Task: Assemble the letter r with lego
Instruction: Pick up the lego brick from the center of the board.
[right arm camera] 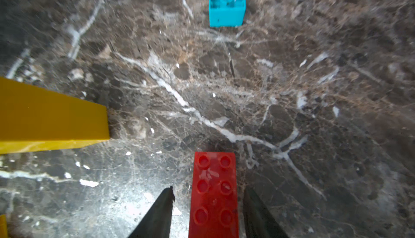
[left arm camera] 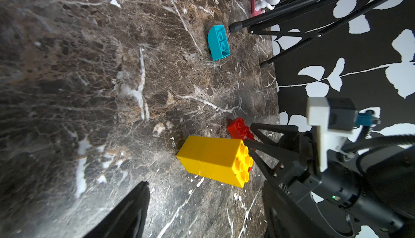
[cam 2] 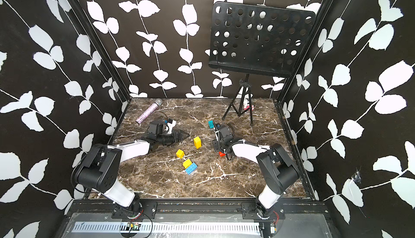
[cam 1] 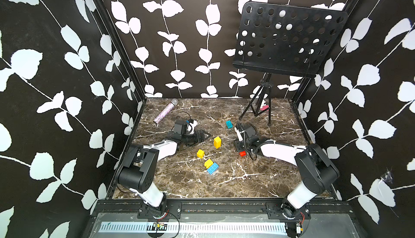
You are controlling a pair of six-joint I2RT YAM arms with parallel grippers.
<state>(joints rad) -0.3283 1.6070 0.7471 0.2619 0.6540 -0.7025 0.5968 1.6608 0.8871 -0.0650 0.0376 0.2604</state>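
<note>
red brick (right arm camera: 214, 194): flat on the marble table (cam 1: 258, 180), studs up, right of centre
right gripper (right arm camera: 208, 190): straddling it, tiny gaps both sides, not clamped
yellow tower (cam 1: 217, 142): upright mid-table, one tall brick
lone yellow brick (cam 1: 200, 153): in front of the tower
second yellow brick (cam 1: 208, 163): touching the blue brick (cam 1: 212, 168)
teal brick (cam 1: 229, 124): further back
left gripper (cam 1: 204, 135): spread wide, empty, beside the tower
</note>
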